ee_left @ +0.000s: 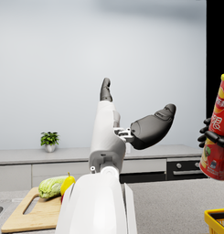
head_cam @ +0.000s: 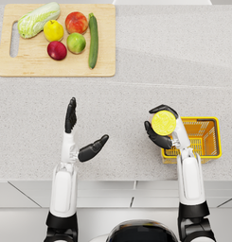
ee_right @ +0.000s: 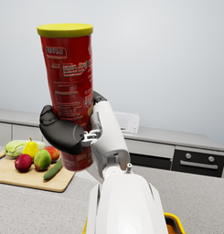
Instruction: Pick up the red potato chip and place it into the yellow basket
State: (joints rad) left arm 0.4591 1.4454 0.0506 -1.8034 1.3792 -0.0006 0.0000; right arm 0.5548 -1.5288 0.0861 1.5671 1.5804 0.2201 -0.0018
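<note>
While held by right hand (ee_right: 63,132) | red chip can (ee_right: 70,91) upright, yellow lid up

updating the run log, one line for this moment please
phase: carry | right robot hand: holds chip can upright, beside basket | left robot hand: open, empty

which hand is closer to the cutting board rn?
Left. The left hand is open over the counter just below the cutting board, holding nothing. The right hand is farther off, beside the yellow basket, holding the red chip can upright.
</note>
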